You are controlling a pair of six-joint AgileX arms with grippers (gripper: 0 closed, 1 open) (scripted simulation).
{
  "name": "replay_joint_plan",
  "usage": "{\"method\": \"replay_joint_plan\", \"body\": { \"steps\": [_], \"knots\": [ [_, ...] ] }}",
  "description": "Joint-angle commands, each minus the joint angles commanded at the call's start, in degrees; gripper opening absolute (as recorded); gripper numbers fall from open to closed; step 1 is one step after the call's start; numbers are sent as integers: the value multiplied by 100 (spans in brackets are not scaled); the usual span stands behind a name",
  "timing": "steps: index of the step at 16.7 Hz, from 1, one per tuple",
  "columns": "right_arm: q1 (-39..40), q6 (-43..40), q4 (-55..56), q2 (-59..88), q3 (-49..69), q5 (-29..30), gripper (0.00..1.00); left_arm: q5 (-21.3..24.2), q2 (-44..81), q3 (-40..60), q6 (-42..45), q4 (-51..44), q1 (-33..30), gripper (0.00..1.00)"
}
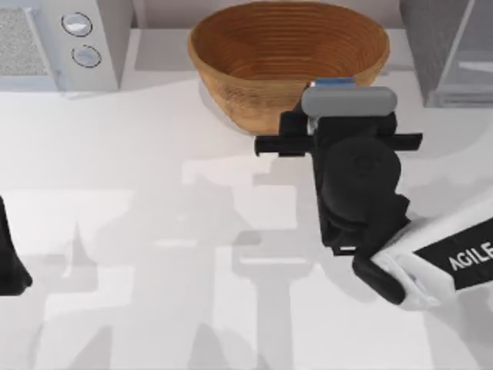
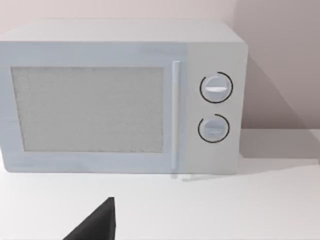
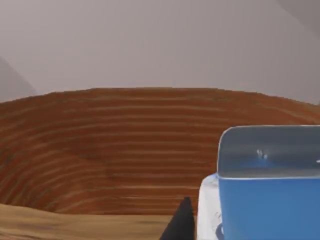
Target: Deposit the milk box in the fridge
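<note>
The milk box (image 1: 333,82) shows its blue top in front of the wicker basket's near rim. My right gripper (image 1: 343,96) is in front of that rim and is shut on the milk box. In the right wrist view the milk box (image 3: 270,200) is held upright in front of the basket, and one dark fingertip (image 3: 182,222) lies against its side. The fridge (image 1: 451,54) stands at the back right, its door panel swung out. My left arm (image 1: 9,262) is parked at the table's left edge, with one finger (image 2: 97,225) showing far out to the side.
A light-grey microwave (image 1: 54,42) with two round knobs stands at the back left; the left wrist view faces its front (image 2: 120,110). The basket sits between it and the fridge. White tabletop (image 1: 154,254) spreads in front.
</note>
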Motion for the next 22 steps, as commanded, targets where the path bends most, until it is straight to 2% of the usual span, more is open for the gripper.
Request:
{"method": "replay_joint_plan", "body": {
  "steps": [10, 15, 22],
  "knots": [
    [-83, -2, -402, -417, -14, -60, 0, 0, 0, 0, 0, 0, 0, 100],
    [-783, -18, -1499, -1554, -786, -929, 0, 0, 0, 0, 0, 0, 0, 100],
    [-2701, 19, -4448, -5134, -2630, -2481, 0, 0, 0, 0, 0, 0, 0, 100]
  ]
}}
